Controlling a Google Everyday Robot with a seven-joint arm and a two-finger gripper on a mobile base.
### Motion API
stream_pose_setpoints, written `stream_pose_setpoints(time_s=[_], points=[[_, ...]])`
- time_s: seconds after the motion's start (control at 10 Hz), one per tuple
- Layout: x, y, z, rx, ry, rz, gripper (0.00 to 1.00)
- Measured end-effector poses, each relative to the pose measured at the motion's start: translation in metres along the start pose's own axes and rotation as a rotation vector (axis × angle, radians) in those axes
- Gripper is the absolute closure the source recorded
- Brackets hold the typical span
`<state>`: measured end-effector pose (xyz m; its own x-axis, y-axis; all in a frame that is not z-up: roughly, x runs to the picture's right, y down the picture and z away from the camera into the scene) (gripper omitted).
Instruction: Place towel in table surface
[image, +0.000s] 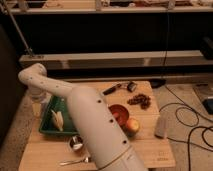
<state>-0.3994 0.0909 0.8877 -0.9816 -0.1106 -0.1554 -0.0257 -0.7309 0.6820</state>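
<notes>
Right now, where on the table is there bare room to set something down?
Bare wood: the front right corner of the table, ahead of the fruit and bottle; also front left, between tray and table edge. Crowded: bowl, cup, spoon by the arm. The gripper hangs left of the tray.
</notes>
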Motion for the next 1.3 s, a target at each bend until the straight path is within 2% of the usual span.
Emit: stream_pose_setpoints(time_s=[0.2, 0.6, 1.2, 1.3], points=[[0.001, 0.001, 0.006, 0.001, -0.015, -0.016, 0.20], [-0.014, -0.003, 0.020, 0.018, -0.039, 0.000, 0.20], [-0.020, -0.009, 0.031, 0.019, -0.069, -0.003, 0.20], [-0.022, -0.009, 0.032, 0.009, -0.073, -0.007, 0.20]])
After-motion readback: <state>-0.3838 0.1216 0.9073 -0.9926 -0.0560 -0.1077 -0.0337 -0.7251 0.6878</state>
